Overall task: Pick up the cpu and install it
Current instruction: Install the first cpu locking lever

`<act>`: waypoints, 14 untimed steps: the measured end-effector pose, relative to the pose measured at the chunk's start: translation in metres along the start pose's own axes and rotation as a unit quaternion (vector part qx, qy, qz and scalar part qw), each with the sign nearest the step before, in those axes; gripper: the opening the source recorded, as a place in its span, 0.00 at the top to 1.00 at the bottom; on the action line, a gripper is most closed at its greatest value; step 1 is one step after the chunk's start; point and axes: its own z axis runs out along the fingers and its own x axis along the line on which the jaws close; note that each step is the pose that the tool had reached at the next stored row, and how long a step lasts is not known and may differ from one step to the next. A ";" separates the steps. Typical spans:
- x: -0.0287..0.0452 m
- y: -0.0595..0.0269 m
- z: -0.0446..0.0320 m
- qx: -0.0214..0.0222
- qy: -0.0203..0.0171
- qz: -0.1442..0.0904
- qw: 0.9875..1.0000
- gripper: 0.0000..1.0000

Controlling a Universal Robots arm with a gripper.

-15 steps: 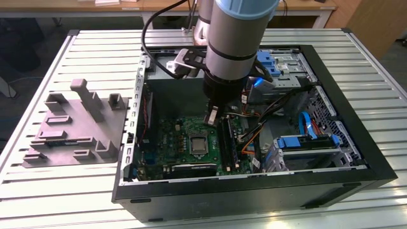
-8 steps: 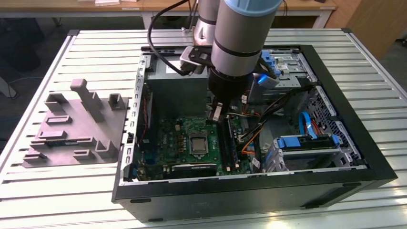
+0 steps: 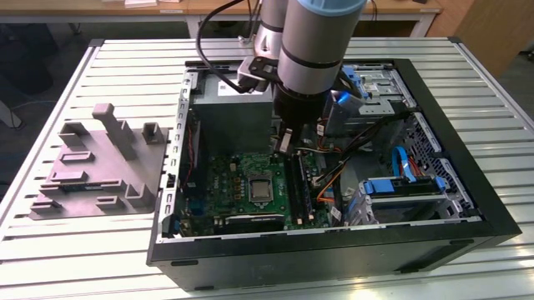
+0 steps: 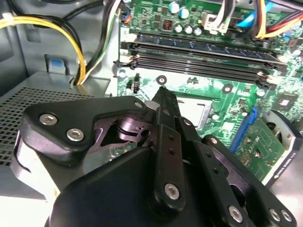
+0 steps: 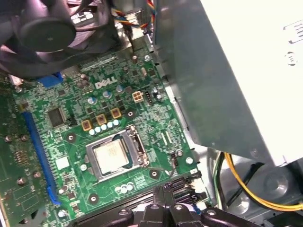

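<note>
Our jaws [image 4: 163, 92] look closed together with nothing between them, their tip poised above the motherboard [image 5: 71, 142] and clear of it. In the first wrist view the cpu [image 5: 111, 155] already lies in its socket [image 5: 116, 153] at the lower centre of the frame, silvery top up, the metal frame around it. In the exterior view the socket [image 3: 260, 187] sits lower centre, just below the arm [image 3: 313, 56].

We judge the placing done, with the seating or latching step in hand; any further move calls for a straight, gentle approach, square to the chip.

Room is tight. The memory slots [image 4: 199, 54] run just beside the socket, the grey power-supply box [image 5: 227, 75] walls the upper right of the first wrist view, and yellow cables [image 5: 246, 184] hang at lower right. The case [image 3: 467, 169] rests on a slatted worktop [image 3: 84, 250].
</note>
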 end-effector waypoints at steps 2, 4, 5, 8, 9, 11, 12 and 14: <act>-0.0023 0.0008 0.0002 0.000 0.000 0.000 1.000 0.89; -0.0047 0.0015 0.0005 0.000 -0.001 0.000 1.000 0.89; -0.0058 0.0019 0.0006 0.000 -0.001 0.000 1.000 0.89; -0.0092 0.0032 0.0010 -0.001 -0.001 0.000 1.000 0.89; -0.0104 0.0037 0.0013 -0.001 -0.002 0.000 1.000 0.89; -0.0123 0.0045 0.0019 -0.001 -0.002 0.000 1.000 0.89; -0.0133 0.0049 0.0023 -0.001 -0.002 0.000 1.000 0.89; -0.0160 0.0061 0.0034 -0.001 -0.002 0.000 1.000 0.89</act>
